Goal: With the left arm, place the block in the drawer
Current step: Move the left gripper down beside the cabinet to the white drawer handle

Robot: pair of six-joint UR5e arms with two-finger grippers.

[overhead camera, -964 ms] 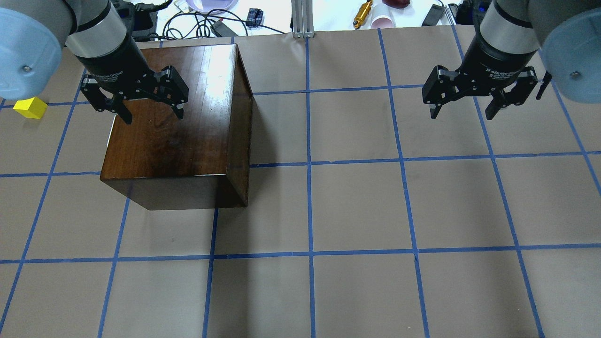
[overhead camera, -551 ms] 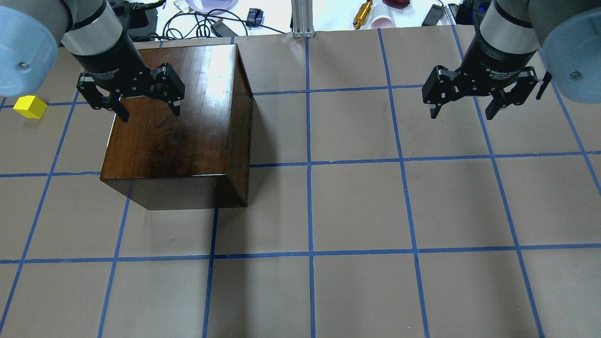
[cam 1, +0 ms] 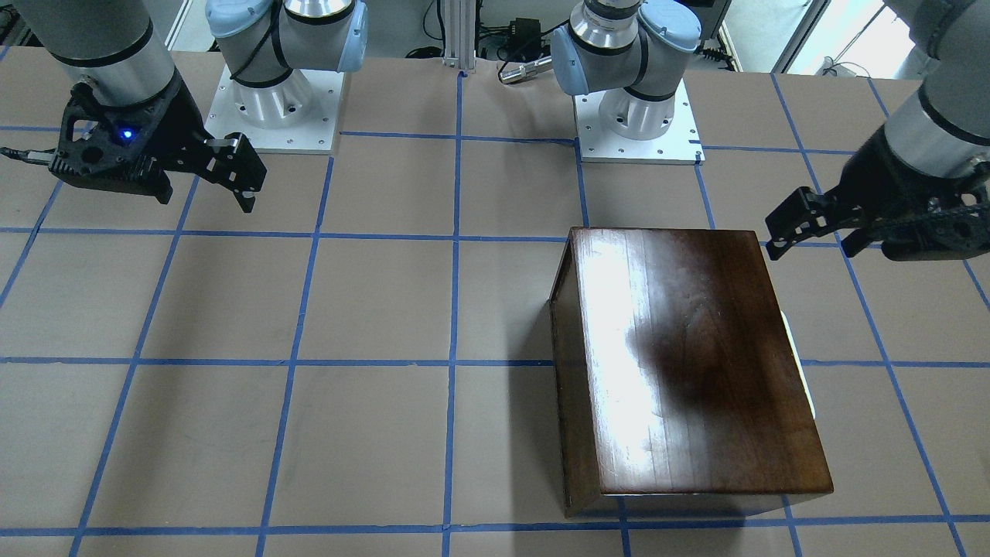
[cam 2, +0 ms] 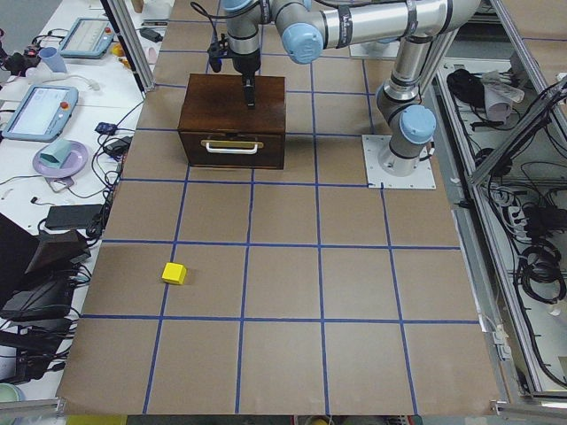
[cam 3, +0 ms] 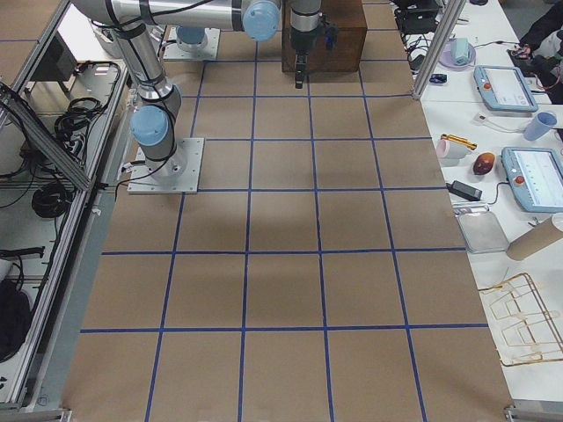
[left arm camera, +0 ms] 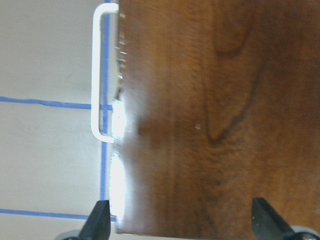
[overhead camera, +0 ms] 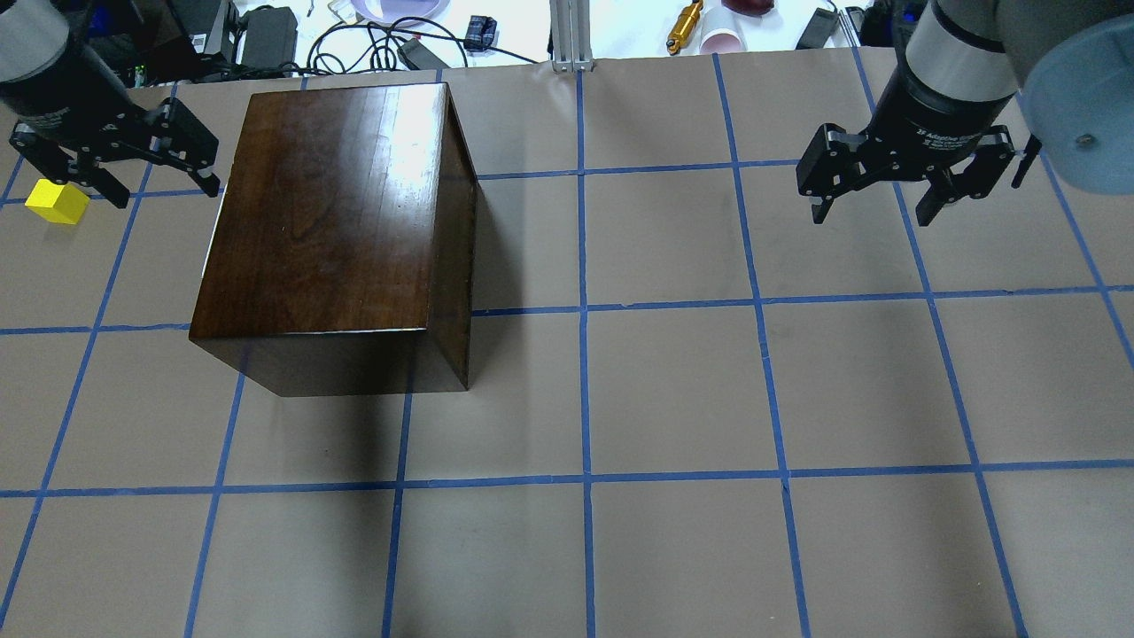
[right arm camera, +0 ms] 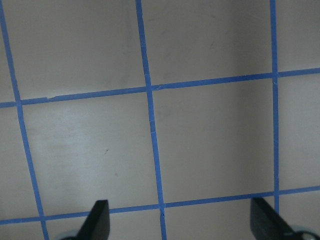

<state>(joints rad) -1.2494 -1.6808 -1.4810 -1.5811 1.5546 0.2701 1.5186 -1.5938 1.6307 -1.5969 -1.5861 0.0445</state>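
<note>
Left gripper, spread wide, is hovering upper left beside the cabinet; you're aiming it down at the cabinet's top edge, with the closed drawer's handle off to one side.

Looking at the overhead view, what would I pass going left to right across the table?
yellow block → wooden cabinet → right gripper

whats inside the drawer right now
The drawer is shut, so its inside is hidden; only its dark front and pale handle show. The yellow block lies out on the table, not in it.
</note>
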